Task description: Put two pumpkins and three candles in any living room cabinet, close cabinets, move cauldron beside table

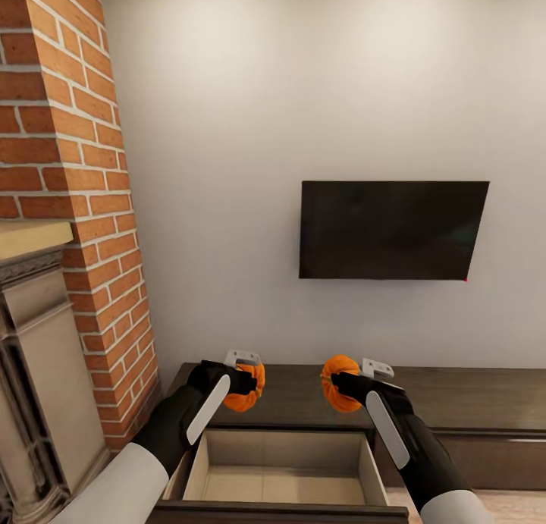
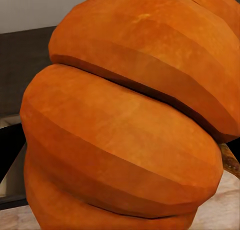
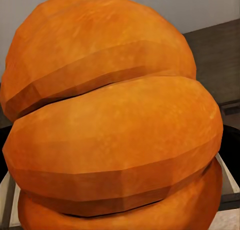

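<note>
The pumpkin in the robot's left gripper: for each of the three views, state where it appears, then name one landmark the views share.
Head view: left-held pumpkin, lower centre-left, above the open drawer.
Left wrist view: it spans nearly the whole frame.
Right wrist view: not identifiable; the orange mass is the other pumpkin.
Shared landmark: the dark cabinet top.

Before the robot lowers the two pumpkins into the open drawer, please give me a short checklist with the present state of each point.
1. Left gripper holds a pumpkin: ok.
2. Right gripper holds the other pumpkin: ok.
3. Cabinet drawer is pulled open: ok.
4. Drawer interior is free of other things: ok for the visible part.
5. Pumpkins are above the drawer opening: ok.
6. Firmness of each grip: cannot tell, the pumpkins hide the fingers in the wrist views.
</note>
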